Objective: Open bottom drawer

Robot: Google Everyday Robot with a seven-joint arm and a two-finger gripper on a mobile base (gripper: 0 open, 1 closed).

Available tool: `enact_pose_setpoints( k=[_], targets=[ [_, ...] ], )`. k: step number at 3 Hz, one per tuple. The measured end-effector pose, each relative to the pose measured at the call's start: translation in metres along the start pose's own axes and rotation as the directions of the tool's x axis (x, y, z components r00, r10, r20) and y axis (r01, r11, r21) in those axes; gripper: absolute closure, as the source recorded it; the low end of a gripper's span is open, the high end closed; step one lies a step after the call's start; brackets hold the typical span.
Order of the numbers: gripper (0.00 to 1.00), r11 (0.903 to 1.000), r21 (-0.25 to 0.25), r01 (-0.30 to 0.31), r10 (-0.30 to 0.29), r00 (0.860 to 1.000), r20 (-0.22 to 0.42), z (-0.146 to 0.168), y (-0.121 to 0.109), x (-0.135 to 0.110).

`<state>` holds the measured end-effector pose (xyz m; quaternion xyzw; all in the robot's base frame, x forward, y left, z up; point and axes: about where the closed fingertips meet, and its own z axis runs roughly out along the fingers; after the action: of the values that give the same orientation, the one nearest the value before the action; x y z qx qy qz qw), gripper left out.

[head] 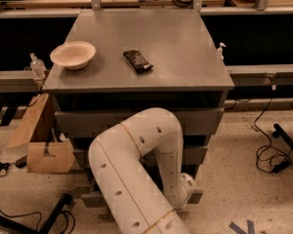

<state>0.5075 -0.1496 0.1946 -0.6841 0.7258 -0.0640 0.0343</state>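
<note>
Table (185,57): grey metal, with three drawer fronts under its top.
Arm (132,174): mine, white, bent in front of the drawers and hiding their middle.
Bottom drawer (94,199): lowest one, near the floor; its front shows on both sides of my arm.
Bowl (73,54): pale, on the table's left part.
Hand (186,188): low, at the bottom drawer's right part; apart or together, I cannot tell.
Packet (137,61): dark, near the bowl, not touching.

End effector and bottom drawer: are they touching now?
Cannot tell. In the camera view the white arm hides the end effector, low in front of the bottom drawer, so no contact or gap shows.
</note>
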Motion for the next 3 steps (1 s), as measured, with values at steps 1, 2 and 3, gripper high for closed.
enact_pose_setpoints(
  k=[1, 2, 3],
  targets=[
    [0.59, 1.0, 0.0, 0.0, 0.0, 1.0, 0.0, 0.0, 0.0, 0.0],
    [0.36, 1.0, 0.0, 0.0, 0.0, 1.0, 0.0, 0.0, 0.0, 0.0],
    [0.11, 1.0, 0.0, 0.0, 0.0, 1.0, 0.0, 0.0, 0.0, 0.0]
  ],
)
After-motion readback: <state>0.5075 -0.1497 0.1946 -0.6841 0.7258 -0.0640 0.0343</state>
